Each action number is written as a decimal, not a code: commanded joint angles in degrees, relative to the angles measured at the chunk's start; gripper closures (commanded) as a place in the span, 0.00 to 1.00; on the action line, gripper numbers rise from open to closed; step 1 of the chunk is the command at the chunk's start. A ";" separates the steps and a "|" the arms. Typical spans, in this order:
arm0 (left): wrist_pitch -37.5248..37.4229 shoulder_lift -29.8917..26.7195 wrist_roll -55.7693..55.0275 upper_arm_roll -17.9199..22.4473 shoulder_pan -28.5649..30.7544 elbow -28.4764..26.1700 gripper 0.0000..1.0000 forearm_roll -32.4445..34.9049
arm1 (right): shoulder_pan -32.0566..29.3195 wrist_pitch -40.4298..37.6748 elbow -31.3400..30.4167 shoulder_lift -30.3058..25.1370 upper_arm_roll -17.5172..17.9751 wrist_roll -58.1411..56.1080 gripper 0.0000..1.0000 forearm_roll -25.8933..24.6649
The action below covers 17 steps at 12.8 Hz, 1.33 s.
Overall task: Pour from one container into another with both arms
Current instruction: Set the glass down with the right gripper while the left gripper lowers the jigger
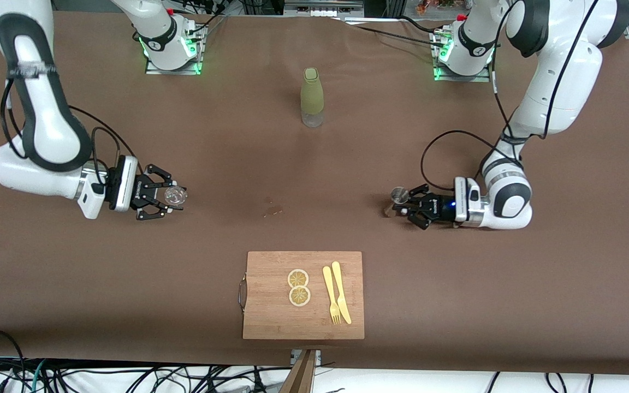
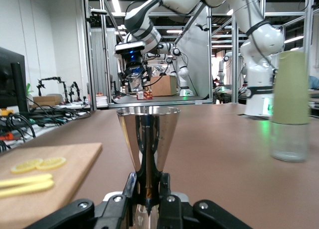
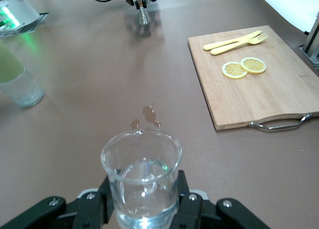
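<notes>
Brown cloth covers the table [image 1: 238,164], and toward the right arm's end the right gripper [image 1: 162,198] is closed on the tumbler [image 1: 174,196], which stands upright between its fingertips, out ahead of the black palm; the glass is held well above the cloth. In the right wrist view the tumbler [image 3: 141,181] fills the foreground, clear with a thick base, the fingers [image 3: 188,199] pressed against its lower sides, and a few small wet spots [image 3: 147,117] mark the cloth just ahead of it. Near the middle of the table, close to the arms' bases, stands an olive-sleeved bottle [image 1: 312,97], upright and well apart from both grippers. Nearer to the front camera lies a wooden board [image 1: 303,295] with a metal handle [image 1: 241,293] at its end toward the right arm; on it sit two lemon slices [image 1: 298,287] touching each other and, beside them, a yellow knife [image 1: 341,298] and fork [image 1: 331,295]. Toward the left arm's end the left gripper [image 1: 408,206] is clamped on the jigger [image 1: 399,195], held upright at its narrow waist, its open silvery cone facing up. The left wrist view shows the jigger [image 2: 148,139] dead centre above the fingers [image 2: 164,189].
</notes>
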 commanded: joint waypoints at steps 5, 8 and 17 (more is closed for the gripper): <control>-15.12 -4.13 2.21 14.76 3.90 -4.02 1.00 14.19 | -4.75 -6.95 5.31 12.45 -0.09 -17.65 0.60 8.67; -18.29 -3.69 7.21 18.37 5.48 -3.23 1.00 17.19 | -5.90 -11.52 9.53 18.61 -1.05 -24.16 0.60 10.17; -23.31 4.39 16.53 19.26 12.70 2.22 1.00 20.80 | -7.83 -11.00 10.42 24.07 -2.28 -32.52 0.59 12.45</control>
